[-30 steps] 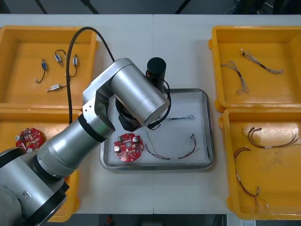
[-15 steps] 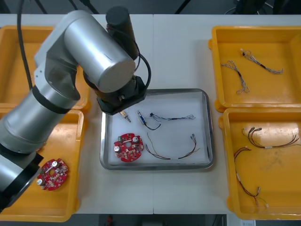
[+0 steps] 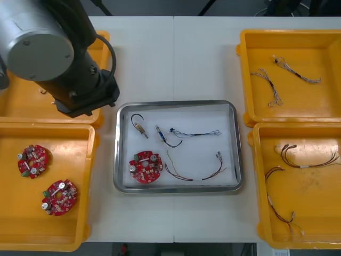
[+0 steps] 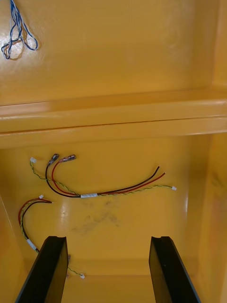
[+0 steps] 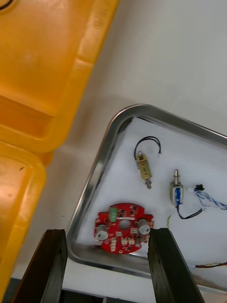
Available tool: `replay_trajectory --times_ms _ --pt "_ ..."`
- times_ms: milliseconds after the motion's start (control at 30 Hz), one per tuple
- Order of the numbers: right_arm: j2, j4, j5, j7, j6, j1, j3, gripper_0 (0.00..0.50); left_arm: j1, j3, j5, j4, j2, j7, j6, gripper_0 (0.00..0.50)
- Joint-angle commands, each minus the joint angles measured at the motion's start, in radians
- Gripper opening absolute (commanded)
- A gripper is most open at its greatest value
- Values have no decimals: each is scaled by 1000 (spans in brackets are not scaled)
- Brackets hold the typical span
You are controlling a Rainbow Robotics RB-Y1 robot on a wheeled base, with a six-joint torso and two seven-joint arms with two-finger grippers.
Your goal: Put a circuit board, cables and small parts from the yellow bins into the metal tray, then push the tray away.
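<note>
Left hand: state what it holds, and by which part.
Nothing. The left hand is open near the tray corner; the board lies in the tray, untouched.

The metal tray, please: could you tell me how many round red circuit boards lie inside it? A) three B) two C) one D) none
C: a single circuit board lies in the metal tray, at its near-left corner; two more boards sit in the near-left yellow bin.

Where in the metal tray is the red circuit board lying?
In the front view, the circuit board lies in the near-left corner of the metal tray, with a small metal part just beyond it.
</note>
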Motion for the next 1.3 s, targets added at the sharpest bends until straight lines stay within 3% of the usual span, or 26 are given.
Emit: replay_trajectory --times_ms 33,367,633,867,1100,1300 --pt "-44 -8 -3 -10 -6 6 -29 500 -45 60 115 -64 152 -75 9 500" --pt "-44 -8 -3 -10 -6 6 -29 500 -25 78 276 -83 350 -168 -21 500" --pt "-25 -17 -15 8 0 4 -15 500 134 155 306 -140 493 -285 -122 500" --pt "-25 -71 -30 40 -2 -42 63 500 294 272 323 -164 554 -365 -145 500" --pt "-25 -151 -53 69 -20 -100 172 500 479 382 317 -175 580 -372 -244 500" --pt "-25 -215 -75 96 -55 -158 293 500 553 404 270 -183 595 -397 -290 500"
